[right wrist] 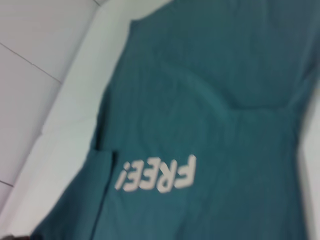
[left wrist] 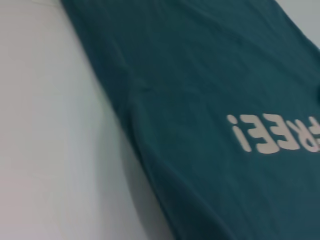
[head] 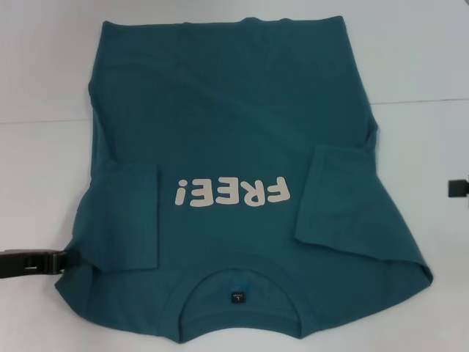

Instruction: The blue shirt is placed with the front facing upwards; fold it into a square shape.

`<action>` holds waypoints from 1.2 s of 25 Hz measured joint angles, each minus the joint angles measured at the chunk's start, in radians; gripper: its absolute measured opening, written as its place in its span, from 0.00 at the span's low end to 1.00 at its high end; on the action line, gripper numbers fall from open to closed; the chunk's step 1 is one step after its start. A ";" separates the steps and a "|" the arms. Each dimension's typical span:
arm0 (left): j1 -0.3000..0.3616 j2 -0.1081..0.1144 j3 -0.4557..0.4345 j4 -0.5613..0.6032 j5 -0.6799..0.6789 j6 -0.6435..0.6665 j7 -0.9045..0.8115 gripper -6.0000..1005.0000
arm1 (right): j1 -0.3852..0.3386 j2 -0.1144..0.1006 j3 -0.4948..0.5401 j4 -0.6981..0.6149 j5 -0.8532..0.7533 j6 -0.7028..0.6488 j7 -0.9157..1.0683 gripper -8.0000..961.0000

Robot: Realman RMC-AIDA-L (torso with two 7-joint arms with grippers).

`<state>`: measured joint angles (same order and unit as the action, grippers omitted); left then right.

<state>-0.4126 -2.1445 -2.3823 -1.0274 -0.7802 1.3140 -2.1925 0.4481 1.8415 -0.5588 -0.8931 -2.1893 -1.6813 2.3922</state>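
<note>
The blue shirt (head: 234, 125) lies flat on the white table with its front up and its collar toward me. The off-white "FREE!" print (head: 229, 192) reads upside down, and a small dark label (head: 237, 296) sits inside the neck. Both short sleeves are folded inward onto the body, one on the left (head: 132, 220) and one on the right (head: 341, 205). My left gripper (head: 58, 261) is low at the shirt's left shoulder edge. My right gripper (head: 457, 188) just shows at the right border, clear of the cloth. The wrist views show the shirt (left wrist: 200, 75) (right wrist: 225, 75) and its print (left wrist: 272, 136) (right wrist: 156, 173).
Bare white table (head: 44, 88) surrounds the shirt on the left, right and far side, with a faint seam (head: 425, 100) running across it. The right wrist view shows the table's edge and a pale tiled surface (right wrist: 30, 60) beyond it.
</note>
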 joint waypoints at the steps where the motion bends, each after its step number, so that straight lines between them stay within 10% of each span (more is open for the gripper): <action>1: -0.003 0.000 -0.001 -0.002 0.000 0.009 -0.003 0.11 | 0.008 -0.010 0.004 0.000 -0.031 -0.013 0.013 0.96; 17: -0.015 0.007 -0.006 -0.027 0.004 0.026 -0.033 0.01 | 0.104 -0.005 0.031 0.111 -0.345 0.003 0.030 0.94; 30: -0.011 0.006 -0.008 -0.026 -0.001 0.022 -0.032 0.01 | 0.109 0.048 0.030 0.143 -0.342 0.087 0.019 0.92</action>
<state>-0.4239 -2.1383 -2.3899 -1.0539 -0.7808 1.3358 -2.2243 0.5576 1.8900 -0.5287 -0.7504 -2.5314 -1.5947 2.4113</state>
